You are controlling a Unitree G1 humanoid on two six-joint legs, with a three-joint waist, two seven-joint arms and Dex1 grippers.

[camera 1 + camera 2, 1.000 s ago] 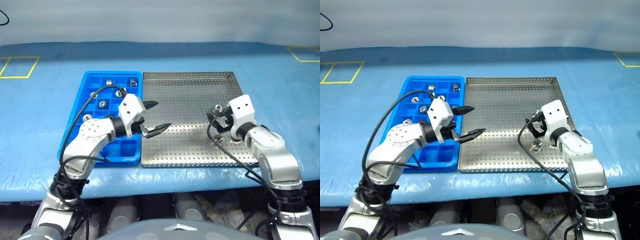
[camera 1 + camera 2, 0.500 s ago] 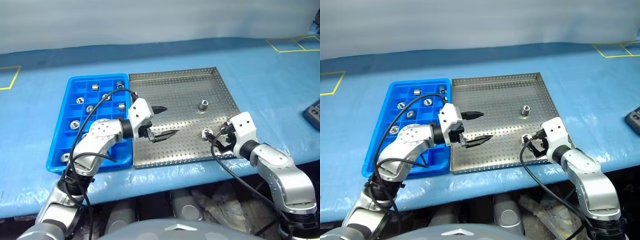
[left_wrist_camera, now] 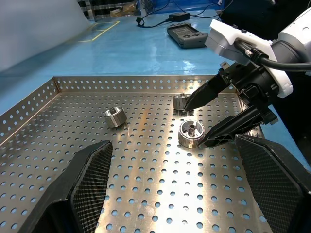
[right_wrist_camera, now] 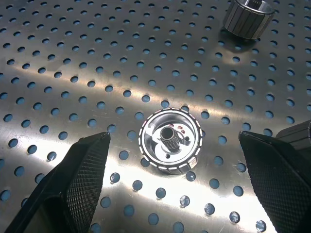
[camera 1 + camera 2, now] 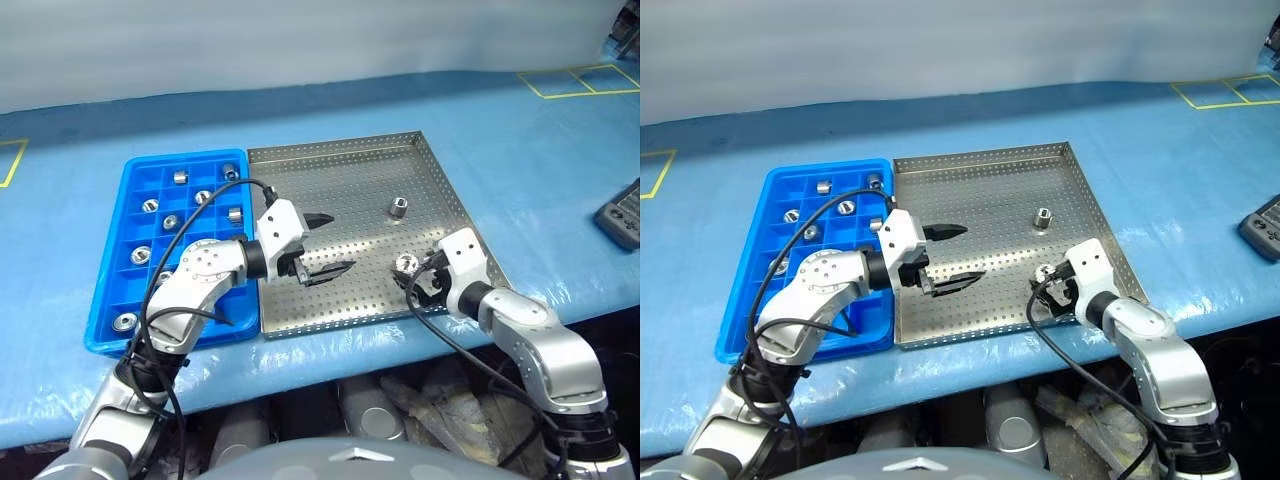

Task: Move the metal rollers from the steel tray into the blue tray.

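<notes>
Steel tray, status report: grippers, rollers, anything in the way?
Both grippers open: right gripper straddling a shiny metal roller, left gripper hovering mid-tray. Perforated steel tray holds more rollers. Nothing blocking.

Worktop [image 5: 520, 150] covered in blue sheet, slightly wrinkled, yellow tape squares marked near far corners. Blue tray [image 5: 108, 290] and steel tray [image 5: 440, 200] lie side by side on it, long edges touching; blue tray to the left of left arm's fingers, steel tray under both sets of fingers. Dark handheld device [image 5: 622, 212] lies on worktop well off beyond right fingers' outer side.
</notes>
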